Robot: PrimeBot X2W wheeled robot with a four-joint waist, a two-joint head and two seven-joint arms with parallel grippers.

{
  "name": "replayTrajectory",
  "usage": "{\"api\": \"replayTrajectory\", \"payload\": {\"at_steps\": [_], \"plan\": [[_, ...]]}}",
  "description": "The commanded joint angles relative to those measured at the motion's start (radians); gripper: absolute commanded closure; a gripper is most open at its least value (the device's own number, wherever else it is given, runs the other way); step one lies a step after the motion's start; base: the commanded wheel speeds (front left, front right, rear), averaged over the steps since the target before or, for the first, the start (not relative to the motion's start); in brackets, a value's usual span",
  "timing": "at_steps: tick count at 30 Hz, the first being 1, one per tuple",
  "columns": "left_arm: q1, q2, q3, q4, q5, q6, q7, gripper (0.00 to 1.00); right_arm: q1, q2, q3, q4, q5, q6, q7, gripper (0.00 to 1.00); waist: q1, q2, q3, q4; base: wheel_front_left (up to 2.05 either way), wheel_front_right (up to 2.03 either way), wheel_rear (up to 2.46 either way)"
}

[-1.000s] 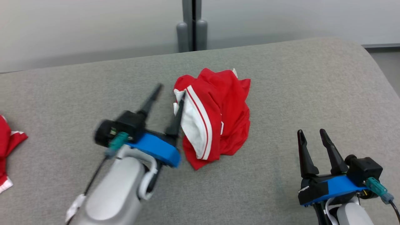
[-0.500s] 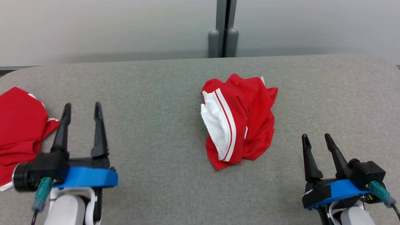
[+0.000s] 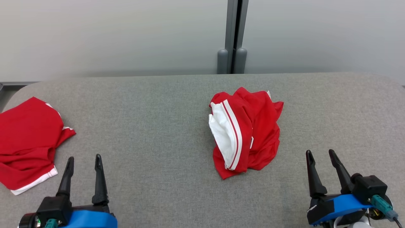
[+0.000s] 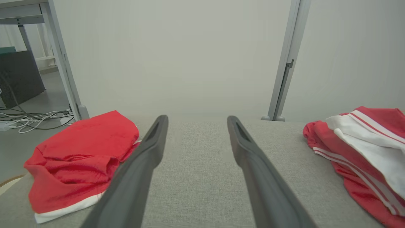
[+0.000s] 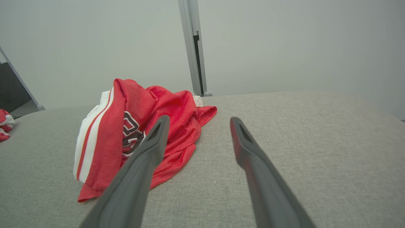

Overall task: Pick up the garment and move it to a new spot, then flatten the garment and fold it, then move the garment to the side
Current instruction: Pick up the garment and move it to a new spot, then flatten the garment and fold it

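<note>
Garment (image 3: 259, 126): red cloth, faint sheen, smooth white panel. Bench (image 3: 158, 126) beneath garment: grey woven fabric, matt, coarse.

A broad grey woven-fabric pad with rounded far corners (image 3: 152, 120) is carrying two pieces of clothing. A crumpled red sports jersey with a white side panel and white stripes (image 3: 256, 126) is lying bunched in a heap a little right of the pad's middle. Its white panel is facing left, and in the right wrist view a dark, white-edged numeral is showing on its right flank. A second red garment with a white hem band (image 3: 28, 139) is lying flatter near the pad's left end, well apart from the heap and partly running off the head view's left side. The grey weave is showing between the two.
</note>
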Motion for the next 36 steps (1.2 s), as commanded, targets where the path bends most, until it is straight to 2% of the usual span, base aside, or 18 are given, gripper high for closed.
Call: {"api": "replayTrajectory", "payload": {"at_steps": [1,19,36], "plan": [[0.013,-0.002,0.011,0.008,0.007,-0.006,-0.003,0.00,0.015,-0.005,-0.001,0.002,-0.008,0.002,-0.004,0.00,0.0001,0.0000,-0.007,-0.002,0.00,0.00,0.00],[0.018,-0.049,0.074,0.050,0.047,-0.058,-0.003,0.00,0.040,-0.005,0.016,0.000,-0.012,0.002,-0.004,0.00,0.0001,0.0000,-0.033,-0.005,0.00,0.00,0.00],[0.013,-0.062,0.105,0.071,0.075,-0.072,-0.003,0.00,0.041,-0.005,0.017,0.007,-0.017,0.002,-0.004,0.00,0.0001,0.0000,-0.044,-0.006,0.00,0.00,0.00]]}}
